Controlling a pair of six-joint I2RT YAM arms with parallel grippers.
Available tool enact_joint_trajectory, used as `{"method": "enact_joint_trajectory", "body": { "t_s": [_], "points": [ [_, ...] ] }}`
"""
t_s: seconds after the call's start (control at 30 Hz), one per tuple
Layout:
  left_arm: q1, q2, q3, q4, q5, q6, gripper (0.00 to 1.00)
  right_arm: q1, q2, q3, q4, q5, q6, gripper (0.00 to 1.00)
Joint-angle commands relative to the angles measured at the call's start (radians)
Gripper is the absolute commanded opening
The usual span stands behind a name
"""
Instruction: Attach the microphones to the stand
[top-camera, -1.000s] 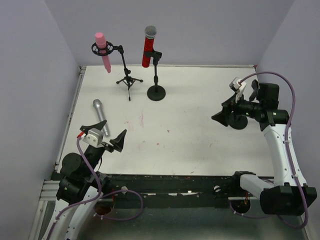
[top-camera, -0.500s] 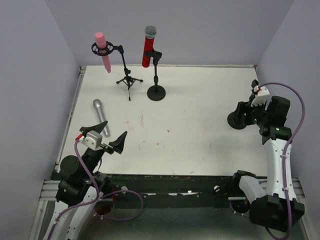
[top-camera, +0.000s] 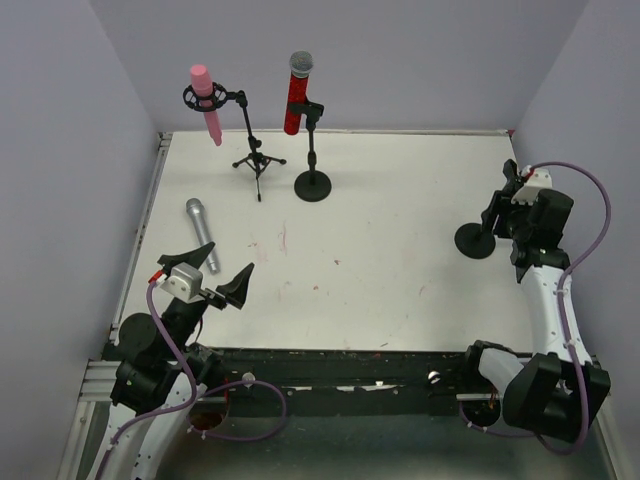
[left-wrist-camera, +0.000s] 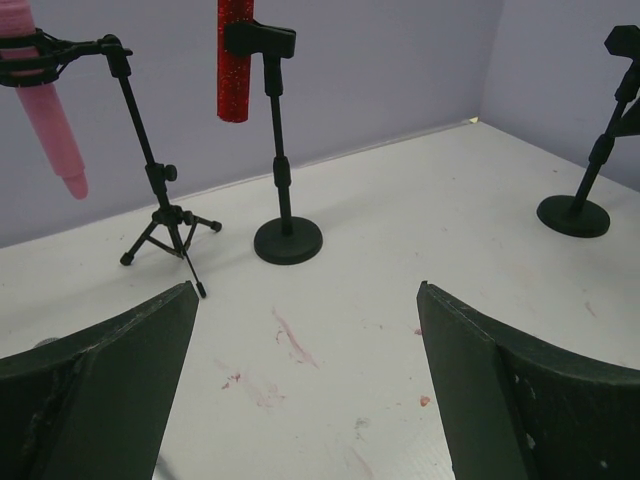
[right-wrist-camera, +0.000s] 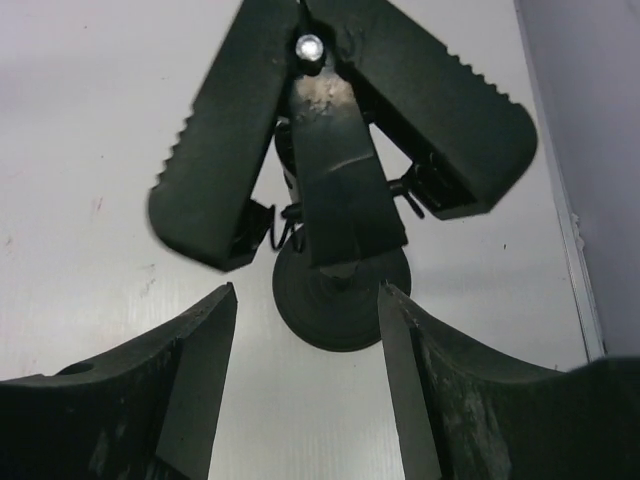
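Top external view shows your silver-grey microphone (top-camera: 201, 233) lying flat on the table (top-camera: 380, 220), just beyond the left gripper (top-camera: 207, 272), whose jaws are wide and empty. Your right gripper (right-wrist-camera: 305, 290) stands parted at the empty stand (top-camera: 475, 240), grasping nothing. The microphone is likely light, stiff and prone to roll, so take it mid-barrel
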Motion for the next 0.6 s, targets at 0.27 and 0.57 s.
{"method": "enact_joint_trajectory", "body": {
  "t_s": [0.27,0.57],
  "points": [
    [0.004,0.006,0.004,0.007,0.016,-0.004,0.99,-0.004,0.091,-0.110,0.380,0.011,-0.035,0.57],
    [0.004,0.012,0.001,0.006,0.014,-0.004,0.99,-0.004,0.134,-0.125,0.460,-0.014,-0.072,0.41]
  ]
}}
